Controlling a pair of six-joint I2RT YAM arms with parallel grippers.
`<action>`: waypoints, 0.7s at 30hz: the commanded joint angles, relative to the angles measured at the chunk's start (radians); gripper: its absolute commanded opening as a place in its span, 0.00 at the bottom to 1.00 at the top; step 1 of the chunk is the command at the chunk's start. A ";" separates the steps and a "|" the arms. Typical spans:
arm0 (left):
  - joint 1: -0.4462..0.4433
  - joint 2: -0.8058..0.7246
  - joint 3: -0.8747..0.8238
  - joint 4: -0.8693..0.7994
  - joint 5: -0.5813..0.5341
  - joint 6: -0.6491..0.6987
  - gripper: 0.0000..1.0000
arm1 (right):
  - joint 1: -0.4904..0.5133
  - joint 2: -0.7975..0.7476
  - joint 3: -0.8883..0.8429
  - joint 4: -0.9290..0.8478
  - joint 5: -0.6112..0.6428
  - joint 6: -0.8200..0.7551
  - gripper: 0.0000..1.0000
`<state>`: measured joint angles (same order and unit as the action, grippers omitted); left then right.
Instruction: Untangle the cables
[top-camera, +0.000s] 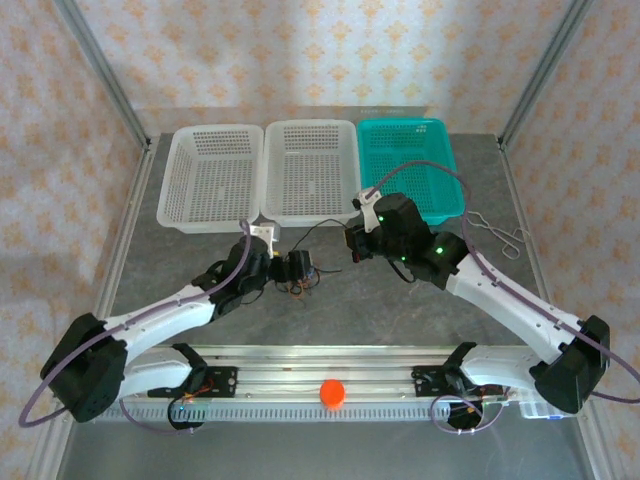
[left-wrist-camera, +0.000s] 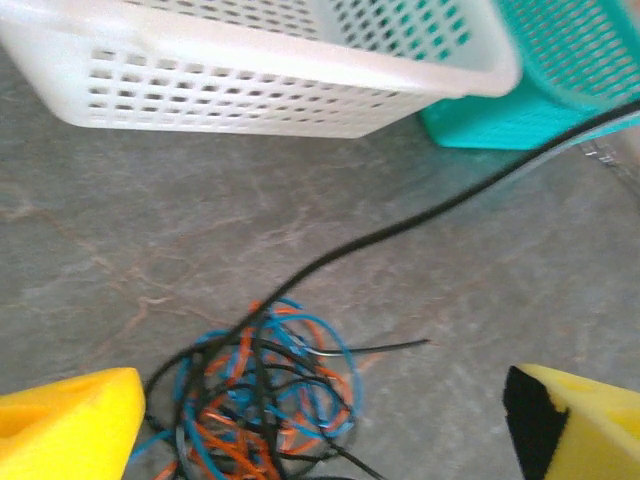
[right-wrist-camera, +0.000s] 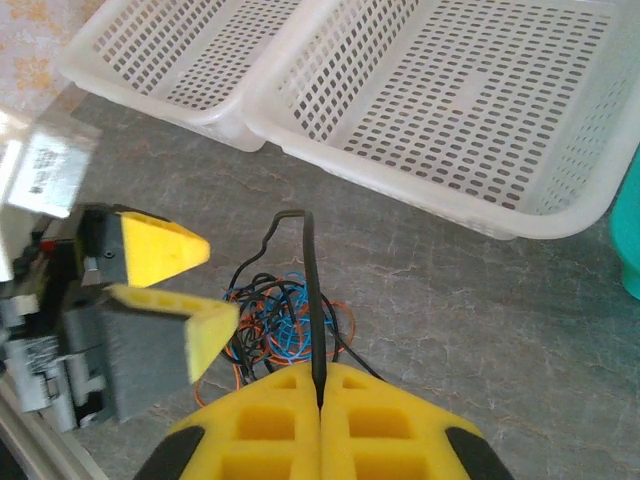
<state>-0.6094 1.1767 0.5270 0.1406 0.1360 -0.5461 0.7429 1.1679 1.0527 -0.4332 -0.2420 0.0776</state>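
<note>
Cables (left-wrist-camera: 265, 400): black, orange-red and blue knot, lower centre of left wrist view, on table (left-wrist-camera: 130, 230); mostly tangled. Right gripper (right-wrist-camera: 320, 385): fingers clamped on one black cable (right-wrist-camera: 313, 290), partly drawn out. Left gripper (left-wrist-camera: 322, 385): fingers apart, straddling knot; separation barely begun.
</note>
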 joint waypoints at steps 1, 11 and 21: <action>0.010 0.041 0.043 -0.049 -0.125 0.016 0.89 | -0.004 -0.022 0.028 0.022 -0.026 0.010 0.00; 0.013 0.153 0.044 0.048 -0.110 -0.064 0.71 | -0.004 -0.049 0.038 0.025 -0.026 0.017 0.00; 0.014 0.245 0.039 0.087 -0.067 -0.073 0.56 | -0.004 -0.090 0.120 0.008 0.027 -0.029 0.00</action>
<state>-0.6010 1.4105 0.5552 0.1806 0.0517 -0.6048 0.7429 1.1183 1.1130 -0.4332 -0.2531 0.0742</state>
